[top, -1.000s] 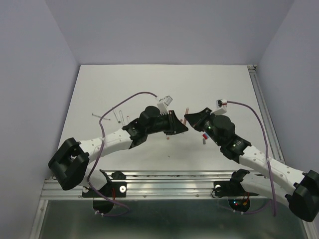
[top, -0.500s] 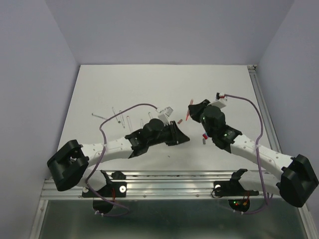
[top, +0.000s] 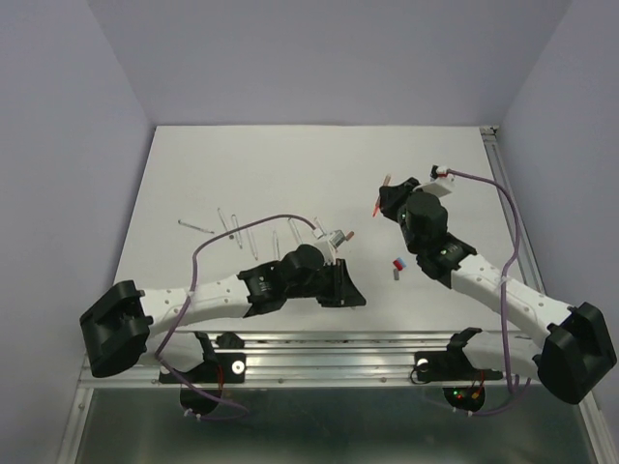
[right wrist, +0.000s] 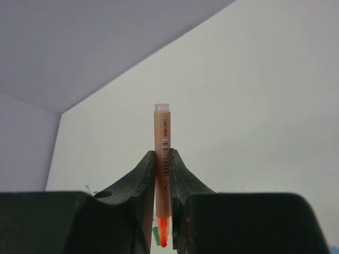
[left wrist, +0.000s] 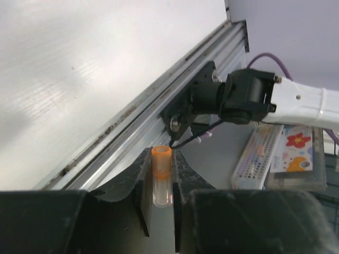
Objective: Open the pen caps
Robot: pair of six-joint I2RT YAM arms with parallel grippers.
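Cap (left wrist: 161,168), orange, is sitting low centre of the left wrist view, clamped in the left gripper (left wrist: 162,159). The right gripper (right wrist: 162,159) is clamping the pen (right wrist: 162,132), tip bare. I'm judging this cap off and planning to lay both on the table (top: 290,164) next.

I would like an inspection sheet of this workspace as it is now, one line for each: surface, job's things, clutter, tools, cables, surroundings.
surface: white table, no spill seen.
job's things: orange cap held in the left tool; loose caps on the table near the right arm.
clutter: thin pen barrels lying left of centre.
tools: left tool shut on the orange cap, close to the front rail; right tool shut on the orange pen, its tip uncovered.
cables: purple cable on the left arm and on the right arm, both looping free.
surroundings: lilac walls; aluminium rail at the near edge; plastic boxes beyond it.
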